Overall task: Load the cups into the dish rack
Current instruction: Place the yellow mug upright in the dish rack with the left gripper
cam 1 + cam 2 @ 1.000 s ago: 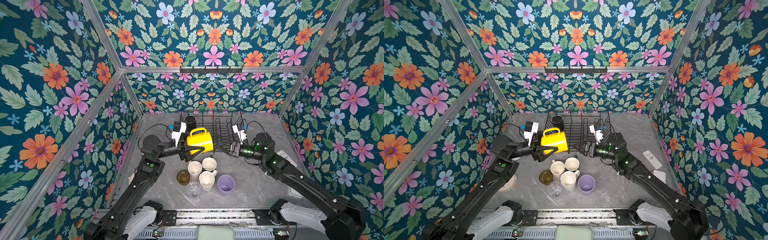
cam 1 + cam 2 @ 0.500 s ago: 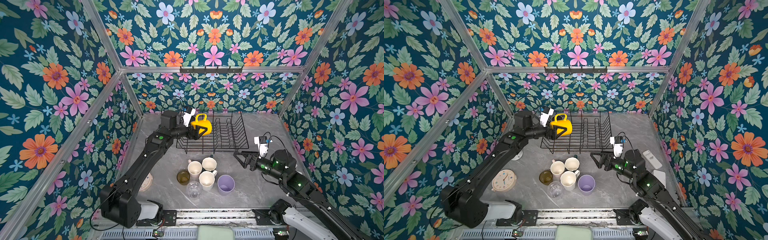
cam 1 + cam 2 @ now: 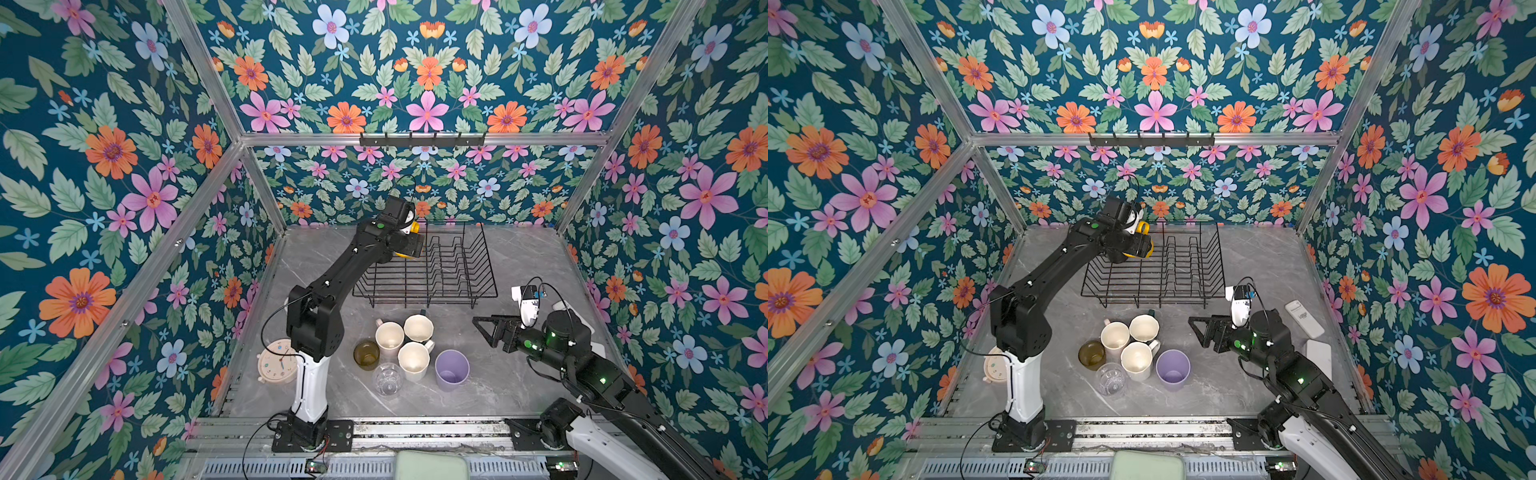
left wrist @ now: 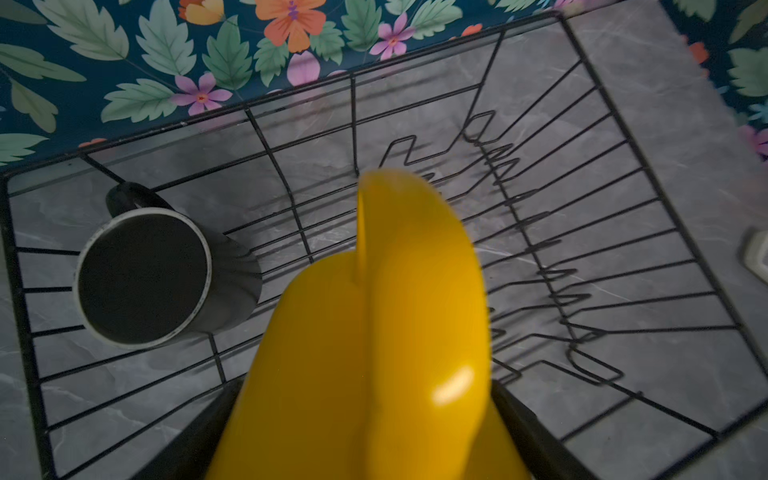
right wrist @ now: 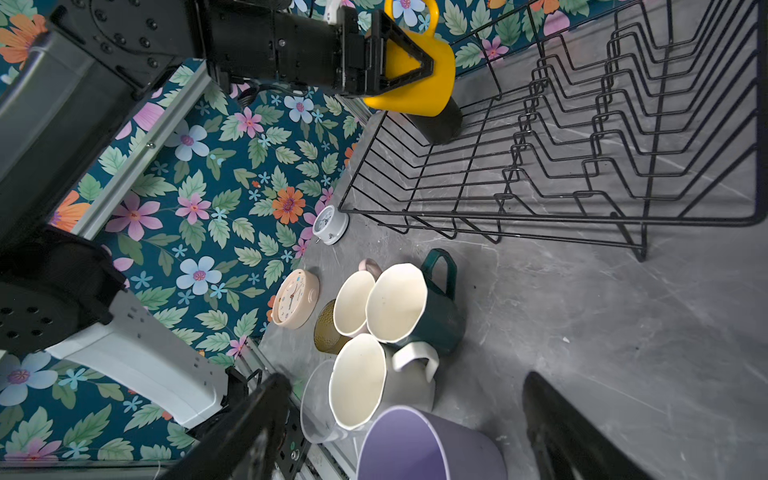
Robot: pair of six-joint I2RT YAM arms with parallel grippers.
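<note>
My left gripper (image 3: pixel 415 245) (image 4: pixel 365 415) is shut on the yellow mug (image 4: pixel 374 332) (image 5: pixel 419 83). It holds the mug above the back left corner of the black wire dish rack (image 3: pixel 457 286) (image 3: pixel 1183 286). A black mug (image 4: pixel 143 278) stands upright in that corner, hidden by the arm in both top views. On the table in front of the rack stand a pink mug (image 3: pixel 389 334), a dark green mug (image 3: pixel 418 328), a white mug (image 3: pixel 413 359), a lilac tumbler (image 3: pixel 451 369), an amber glass (image 3: pixel 366 354) and a clear glass (image 3: pixel 387 378). My right gripper (image 3: pixel 484 328) (image 5: pixel 405 378) hangs open and empty, right of them.
A pink round clock (image 3: pixel 277 360) lies by the left arm's base. A small white clock (image 5: pixel 330 224) stands near the rack's front left corner. A white remote (image 3: pixel 1304 318) and a white block (image 3: pixel 1318 357) lie along the right wall.
The left arm carried the yellow mug from in front of the rack down and back over its back left corner. The right gripper pulled away to the front right and opened wider.
</note>
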